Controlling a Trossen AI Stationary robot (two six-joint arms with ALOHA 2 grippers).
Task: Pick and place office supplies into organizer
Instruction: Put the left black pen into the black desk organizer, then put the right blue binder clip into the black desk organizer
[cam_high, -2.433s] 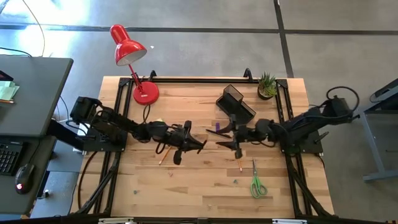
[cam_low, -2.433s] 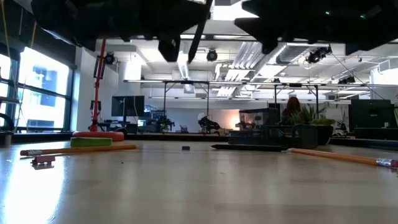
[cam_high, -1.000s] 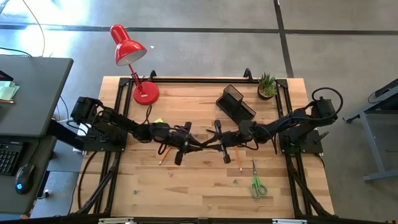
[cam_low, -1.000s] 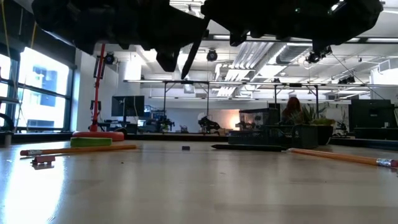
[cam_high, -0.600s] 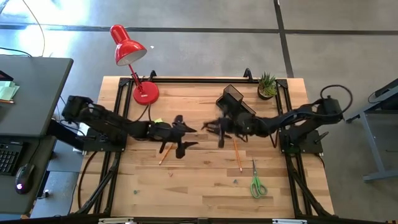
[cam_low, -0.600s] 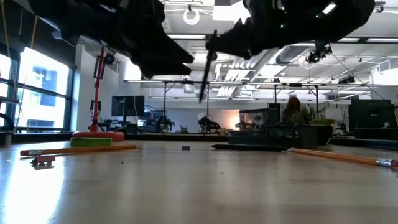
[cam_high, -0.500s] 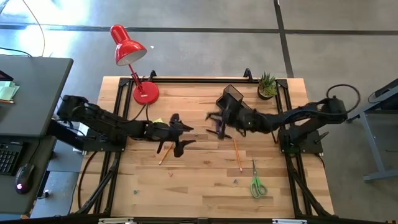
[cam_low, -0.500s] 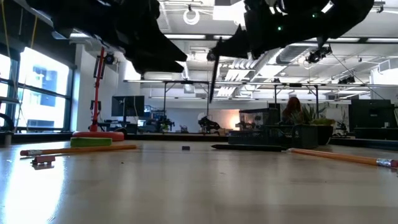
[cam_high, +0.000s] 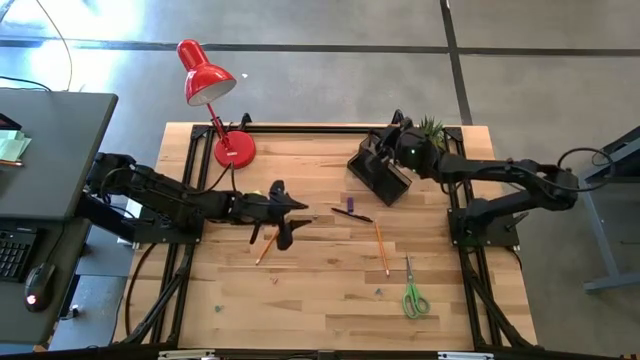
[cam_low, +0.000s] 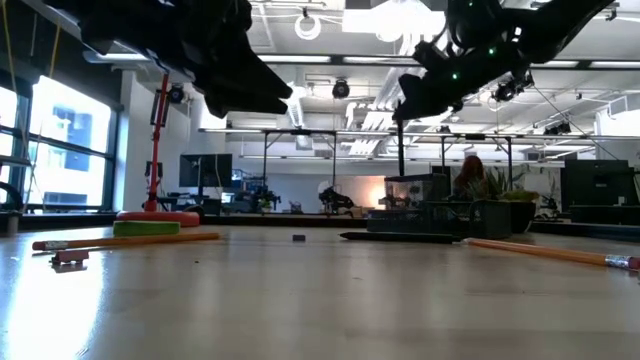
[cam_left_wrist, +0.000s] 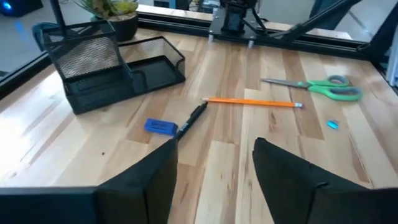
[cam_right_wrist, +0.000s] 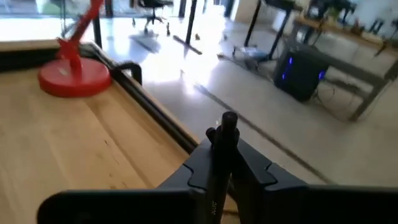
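Organizer (cam_high: 378, 170) sat at about one o'clock on the table (cam_high: 320, 300), beside the plant (cam_high: 430, 135). Nearest, scissors (cam_high: 413, 296) lay at five o'clock, a pencil (cam_high: 381, 247) just beyond them, and a second pen (cam_high: 350, 213) near centre. Left gripper (cam_high: 290, 222) hovered at nine o'clock, fingers spread, holding nothing. Right gripper (cam_high: 392, 140) stood over the organizer, fingers pinching a dark pen (cam_right_wrist: 222, 155). Judgement: keep the pen upright, centre it over the tall compartment, lower it inside before letting go, avoid the mesh rim.
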